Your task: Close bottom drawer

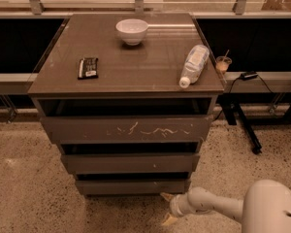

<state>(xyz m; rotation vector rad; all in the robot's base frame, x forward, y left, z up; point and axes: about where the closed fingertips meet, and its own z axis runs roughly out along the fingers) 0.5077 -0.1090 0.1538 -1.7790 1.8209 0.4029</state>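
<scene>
A robot's pale two-finger gripper [167,208] hovers low over the speckled floor, its yellowish fingertips [166,196] spread apart and holding nothing. It sits just in front of the right end of the bottom drawer [132,187], the narrowest dark grey-brown panel at the foot of the three-drawer cabinet. The drawer stands slightly pulled out, with a dark gap above its plain front. Its long axis runs left to right, and the panel lies up and to the left of the gripper. Closing it likely calls for a push straight back into the cabinet, nearer the panel's middle.
</scene>
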